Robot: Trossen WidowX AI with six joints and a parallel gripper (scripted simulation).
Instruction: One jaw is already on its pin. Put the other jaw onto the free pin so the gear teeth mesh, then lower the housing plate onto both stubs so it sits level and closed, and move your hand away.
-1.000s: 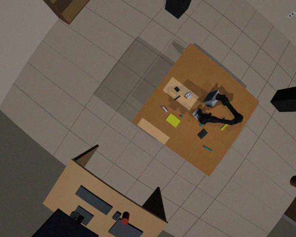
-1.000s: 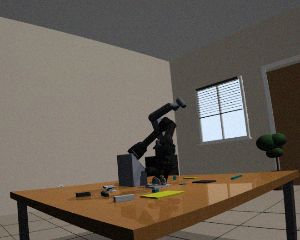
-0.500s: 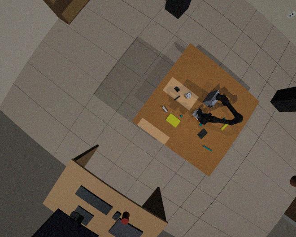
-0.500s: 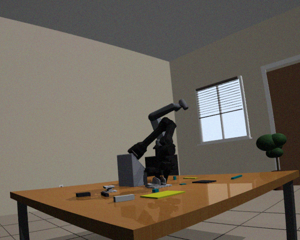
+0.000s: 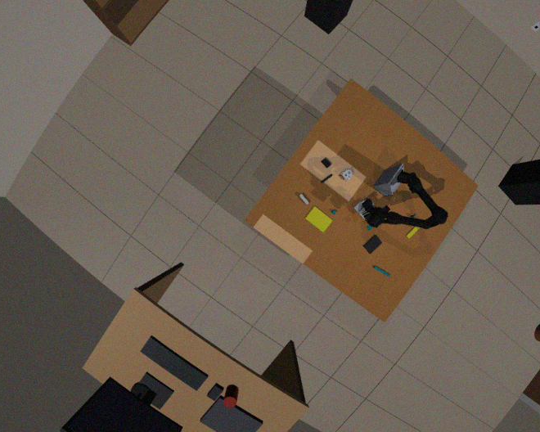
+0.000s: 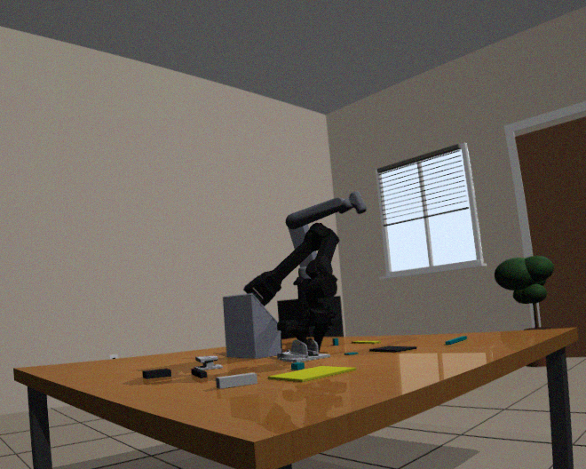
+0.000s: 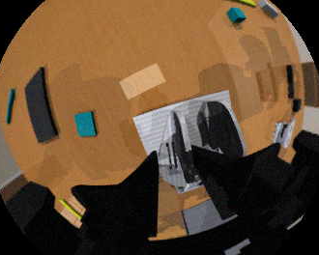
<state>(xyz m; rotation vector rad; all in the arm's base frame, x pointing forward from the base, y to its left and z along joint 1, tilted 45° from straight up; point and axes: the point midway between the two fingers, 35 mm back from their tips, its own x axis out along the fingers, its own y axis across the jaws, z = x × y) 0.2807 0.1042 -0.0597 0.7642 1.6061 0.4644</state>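
Note:
The silver ridged base point(image 5: 359, 209) point(image 6: 323, 356) point(image 7: 149, 127) lies on the table. My gripper point(image 7: 171, 151) point(image 6: 310, 342) points down at it, shut on an upright grey jaw point(image 7: 175, 127) at the base's near left part in the wrist view. The other jaw point(image 7: 226, 127) stands beside it, dark in shadow, on the right. The pins and the jaws' teeth cannot be made out; whether the held jaw sits on its pin is hidden. A small silver part point(image 5: 347, 174) point(image 6: 206, 359) point(image 7: 282, 132), apparently the housing plate, lies apart from the base.
A tall grey wedge block point(image 5: 386, 182) point(image 6: 239, 328) stands close to the base. Teal cubes point(image 7: 85, 124) point(image 7: 236, 14), a dark slab point(image 5: 372, 244) point(image 6: 393, 348), a yellow-green sheet point(image 5: 318, 219) point(image 6: 313, 373), a light grey bar point(image 5: 303, 199) point(image 6: 236, 380) and black blocks point(image 5: 326, 162) point(image 6: 156, 373) lie around.

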